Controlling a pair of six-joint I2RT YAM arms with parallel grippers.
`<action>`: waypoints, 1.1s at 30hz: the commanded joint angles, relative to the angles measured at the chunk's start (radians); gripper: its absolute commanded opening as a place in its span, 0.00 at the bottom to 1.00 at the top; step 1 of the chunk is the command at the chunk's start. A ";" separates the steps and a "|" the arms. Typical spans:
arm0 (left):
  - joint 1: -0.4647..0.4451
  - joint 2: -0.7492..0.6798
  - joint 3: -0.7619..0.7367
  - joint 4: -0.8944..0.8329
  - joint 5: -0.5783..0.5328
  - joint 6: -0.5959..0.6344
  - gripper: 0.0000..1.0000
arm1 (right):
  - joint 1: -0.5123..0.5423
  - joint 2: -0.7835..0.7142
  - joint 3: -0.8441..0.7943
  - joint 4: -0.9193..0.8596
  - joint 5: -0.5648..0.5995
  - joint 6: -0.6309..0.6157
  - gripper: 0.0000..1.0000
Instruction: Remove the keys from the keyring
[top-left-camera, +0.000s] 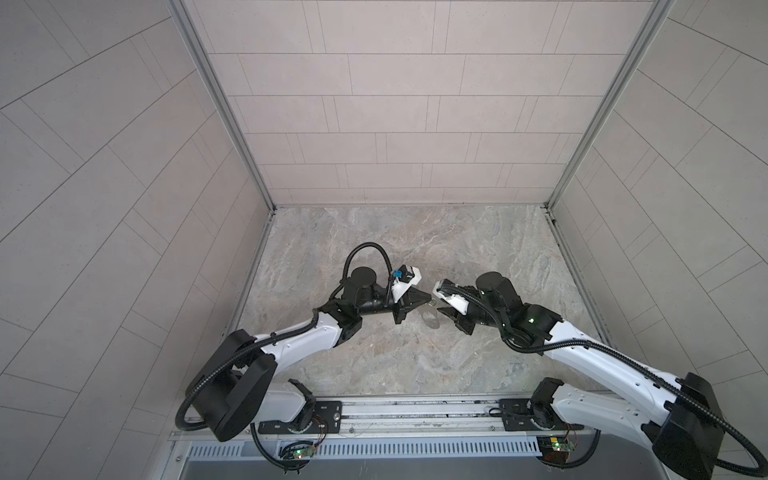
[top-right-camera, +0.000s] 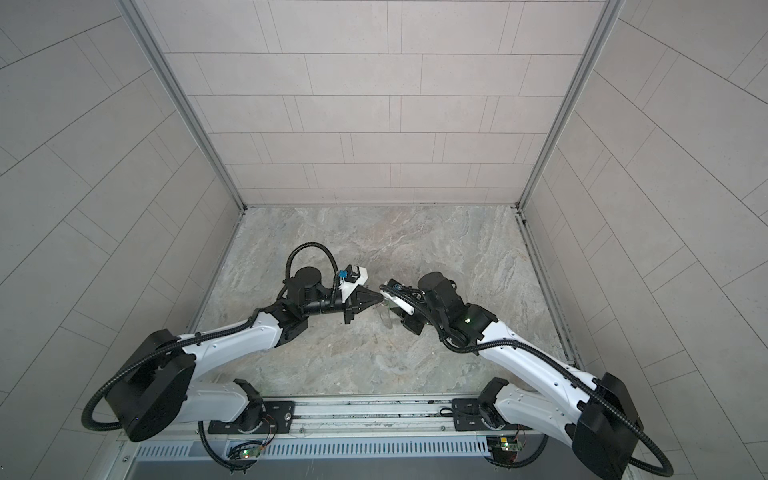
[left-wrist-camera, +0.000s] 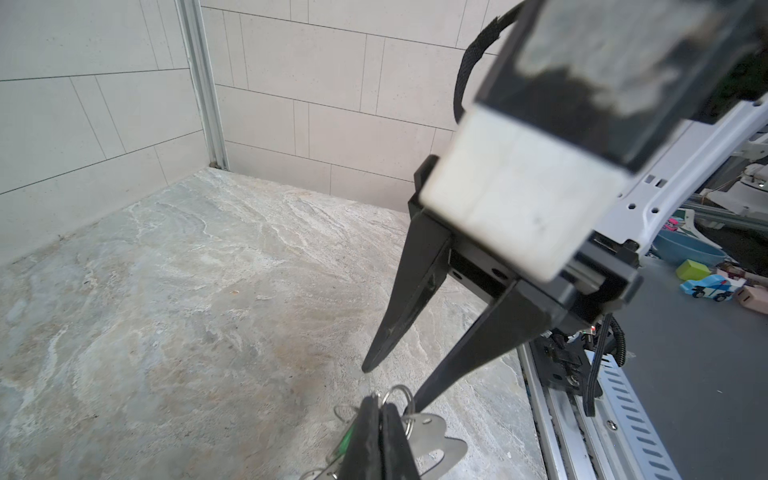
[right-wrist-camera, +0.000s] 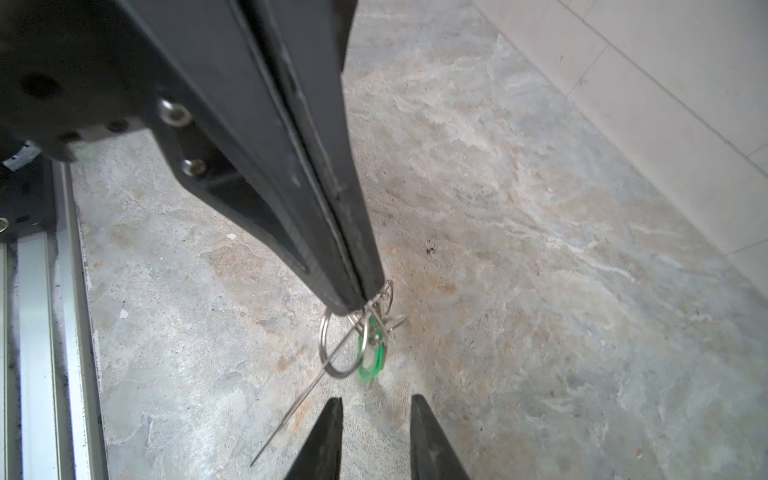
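The keyring (left-wrist-camera: 432, 444), a flat grey metal plate with thin silver wire loops (right-wrist-camera: 332, 345), is hanging above the marbled tabletop (right-wrist-camera: 540, 249). The left hand (right-wrist-camera: 356, 300) is pinching those loops, jaws pressed together. A small glossy green key (right-wrist-camera: 370, 361) is dangling among them. The right hand (right-wrist-camera: 376, 399) is hovering just beside it, jaws apart, with bare tabletop lying all round
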 joint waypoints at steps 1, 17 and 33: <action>0.005 0.007 0.016 0.066 0.054 -0.013 0.00 | -0.024 -0.046 -0.013 0.020 -0.071 -0.059 0.29; -0.003 0.016 0.025 0.068 0.099 -0.029 0.00 | -0.063 0.050 0.120 -0.141 -0.234 -0.201 0.24; -0.010 0.015 0.034 0.039 0.129 -0.015 0.00 | -0.089 0.102 0.163 -0.180 -0.252 -0.237 0.21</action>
